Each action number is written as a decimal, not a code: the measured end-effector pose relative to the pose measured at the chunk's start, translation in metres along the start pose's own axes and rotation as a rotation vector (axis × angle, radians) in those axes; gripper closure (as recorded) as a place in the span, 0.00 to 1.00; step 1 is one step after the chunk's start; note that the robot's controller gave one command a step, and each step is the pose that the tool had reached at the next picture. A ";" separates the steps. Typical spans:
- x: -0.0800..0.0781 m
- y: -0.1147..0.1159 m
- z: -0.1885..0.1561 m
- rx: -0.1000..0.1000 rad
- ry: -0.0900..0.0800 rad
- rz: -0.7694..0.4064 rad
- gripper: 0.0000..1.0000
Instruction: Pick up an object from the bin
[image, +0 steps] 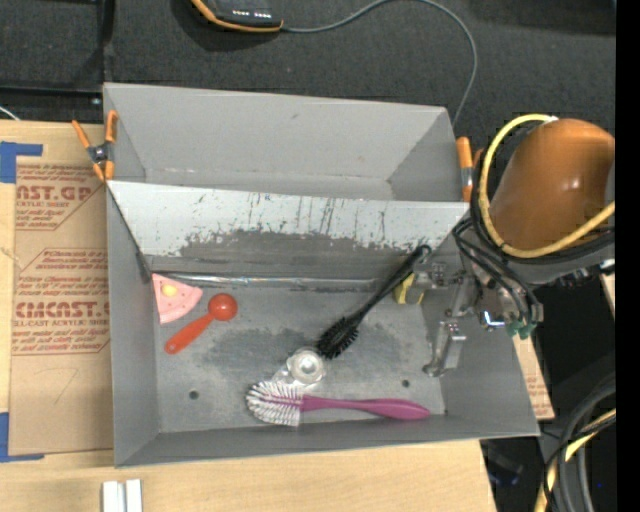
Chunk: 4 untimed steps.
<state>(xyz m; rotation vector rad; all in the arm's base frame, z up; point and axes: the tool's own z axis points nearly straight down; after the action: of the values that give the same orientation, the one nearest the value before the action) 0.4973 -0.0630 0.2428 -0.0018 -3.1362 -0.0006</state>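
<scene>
As nothing shows held in the claw, the pick is judged not yet made. Contents of the grey metal bin (133, 330), listed left to right:

1. Pink wedge (174, 296): far left of the floor, close to the left wall.
2. Orange-red spoon (200, 322): just beside the wedge, its round bowl end toward the right.
3. White-bristled brush (345, 406): along the near edge, lying flat, with its bristles to the left and its magenta handle running right.
4. Clear rounded piece (305, 366): small, at the bristle end of item 3, touching or nearly so.
5. Black brush (365, 310): centre, lying aslant, with its head toward the near left and its handle reaching toward the far right.
6. Yellow bit (405, 292): beside the far end of the black handle; kind unclear.
7. Claw (445, 350): right end of the bin, pointing down over bare floor, near the handle ends of items 3 and 5 and apparently touching neither. Whether it is spread or pressed together cannot be told.

Status: the claw is in the bin at its right end. Closing on a thing and lifting it out remain. The two brushes lie nearest.
</scene>
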 end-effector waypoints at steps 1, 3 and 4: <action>-0.002 0.000 -0.003 0.001 -0.008 -0.002 0.00; -0.076 0.058 0.080 0.006 -0.021 -0.286 0.00; -0.079 0.052 0.142 0.002 -0.008 -0.460 0.00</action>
<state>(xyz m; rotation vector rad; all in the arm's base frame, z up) 0.5757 -0.0115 0.1008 0.7153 -3.0621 0.0001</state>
